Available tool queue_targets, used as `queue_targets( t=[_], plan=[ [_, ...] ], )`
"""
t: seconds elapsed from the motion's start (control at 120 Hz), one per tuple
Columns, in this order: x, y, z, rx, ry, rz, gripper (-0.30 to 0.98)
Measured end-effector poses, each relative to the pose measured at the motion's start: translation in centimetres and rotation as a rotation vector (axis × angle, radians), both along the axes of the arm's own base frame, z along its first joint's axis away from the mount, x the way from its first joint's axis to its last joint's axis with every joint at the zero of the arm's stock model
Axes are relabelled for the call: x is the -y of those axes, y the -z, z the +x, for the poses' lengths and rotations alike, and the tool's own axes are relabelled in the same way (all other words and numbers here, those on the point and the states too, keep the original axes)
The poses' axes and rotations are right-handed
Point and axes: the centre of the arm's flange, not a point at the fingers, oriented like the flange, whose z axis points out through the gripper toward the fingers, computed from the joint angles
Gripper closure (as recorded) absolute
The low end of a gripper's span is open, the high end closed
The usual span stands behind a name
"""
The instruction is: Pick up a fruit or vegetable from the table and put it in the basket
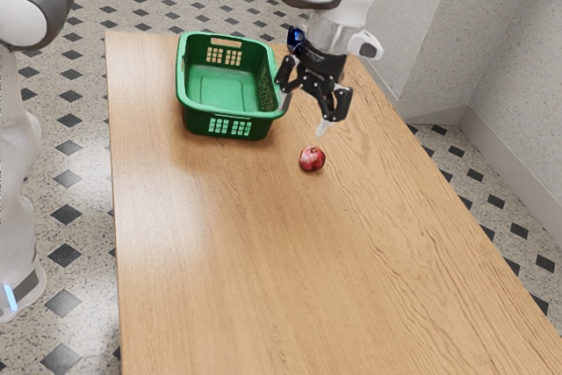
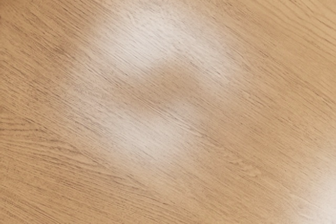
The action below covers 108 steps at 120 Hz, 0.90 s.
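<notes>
Red fruit (image 1: 313, 159) | on table (image 1: 219, 243), outside basket (image 1: 230, 113) | claw (image 1: 304, 115) raised, fingers apart

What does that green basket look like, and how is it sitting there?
The basket is green, rectangular with rounded corners, and looks like smooth plastic. It has a thick rim, a flat floor, and small grid-like cutouts in its end walls, with a longer slot above those in the far one. It stands upright on the wooden table, open at the top, and I see nothing lying in it. My gripper overlaps its rim in the exterior view; whether they touch, I can't tell.
</notes>
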Motion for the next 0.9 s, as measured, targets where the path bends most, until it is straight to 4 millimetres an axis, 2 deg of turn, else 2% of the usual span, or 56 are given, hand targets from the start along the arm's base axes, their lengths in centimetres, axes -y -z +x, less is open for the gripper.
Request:
queue_targets(
  t=[0.167,0.233,0.283,0.392,0.442,0.575,0.675,0.9],
  plan=[
    [-6.4,1.7,1.8,0.036,0.092,-0.005,0.0],
    [-8.0,2.8,2.7,0.05,0.143,-0.004,0.0],
    [-7.8,3.2,3.4,0.073,0.209,-0.002,0.0],
    [-4.1,4.4,5.1,0.119,0.395,0.004,0.0],
    [-3.6,5.0,5.8,0.135,0.458,0.007,0.0],
    [-5.7,5.9,6.8,0.174,0.553,0.023,0.0],
    [-6.3,6.5,7.4,0.19,0.64,0.029,0.0],
    [-9.8,9.4,6.5,0.165,0.759,0.014,0.0]
  ],
)
